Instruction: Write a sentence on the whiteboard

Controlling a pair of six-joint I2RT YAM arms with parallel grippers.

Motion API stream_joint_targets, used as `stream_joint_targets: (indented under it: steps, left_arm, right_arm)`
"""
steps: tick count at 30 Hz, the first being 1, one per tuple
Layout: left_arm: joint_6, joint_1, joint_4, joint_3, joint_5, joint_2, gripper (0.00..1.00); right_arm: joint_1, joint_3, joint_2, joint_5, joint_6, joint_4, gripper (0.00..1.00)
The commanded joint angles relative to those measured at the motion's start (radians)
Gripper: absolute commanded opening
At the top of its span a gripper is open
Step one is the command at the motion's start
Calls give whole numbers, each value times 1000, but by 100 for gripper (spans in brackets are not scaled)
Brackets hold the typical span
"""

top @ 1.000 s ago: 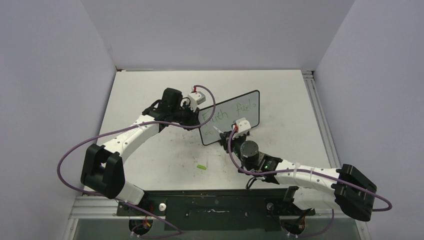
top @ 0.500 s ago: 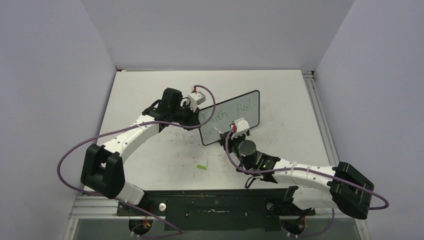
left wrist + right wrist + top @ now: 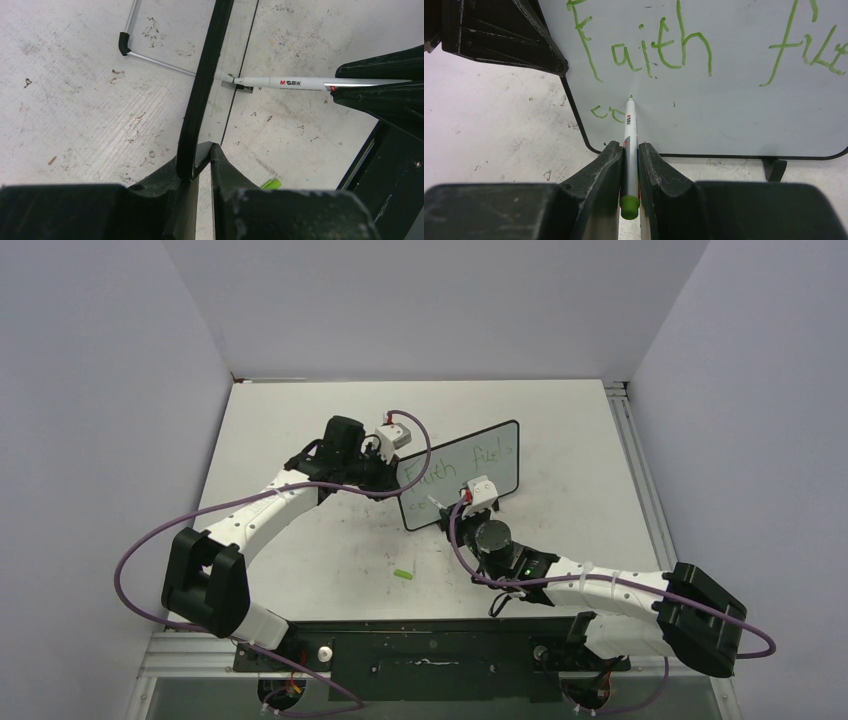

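Compared with a second ago, the right arm has slid a little toward 9 o'clock, the right hand [image 3: 460, 504] staying nearly in place. The left arm, the board and the green cap [image 3: 403, 573] lie as they did.

Top view: the board stands tilted near the middle of the table [image 3: 570, 430]. The left hand [image 3: 393, 478] is at the board's 9 o'clock edge and the right hand at its 6 o'clock edge. The cap lies on the table at 7 o'clock from the board, apart from it. The sentence [image 3: 470, 462] is only a thin green scrawl here.

Right wrist view: the sentence [image 3: 649, 50] reads "Faith" on the top line, then a word starting "fu" that the frame cuts off at 3 o'clock. Below, a second line has two or three small letters, hard to read. The right hand [image 3: 626, 147] is closed tight on a white marker [image 3: 629, 125], whose tip is at the board face just past those letters. One black foot [image 3: 774, 170] shows under the board's lower edge.

Left wrist view: the board [image 3: 200, 100] is seen edge-on, its black frame pinched between the fingers of the left hand [image 3: 200, 150]. The marker [image 3: 300, 82] meets the face from 3 o'clock. A wire stand [image 3: 150, 56] shows behind, and the cap [image 3: 270, 184] is half hidden. No writing is visible here.
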Motion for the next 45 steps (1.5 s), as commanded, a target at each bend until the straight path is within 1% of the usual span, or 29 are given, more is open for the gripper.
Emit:
stream_joint_targets:
  steps: [1,27,45]
  left_arm:
    - [41,-4,-29,20,-41,-9,0]
    - [41,-4,-30,17,-41,-11,0]
    - [41,-4,-30,17,-41,-12,0]
  right_arm:
    - [-7,10,11,-1,20,9,5]
    - [-7,4,30,56,39,-23,5]
    - [-6,16,-22,80,13,-1,5]
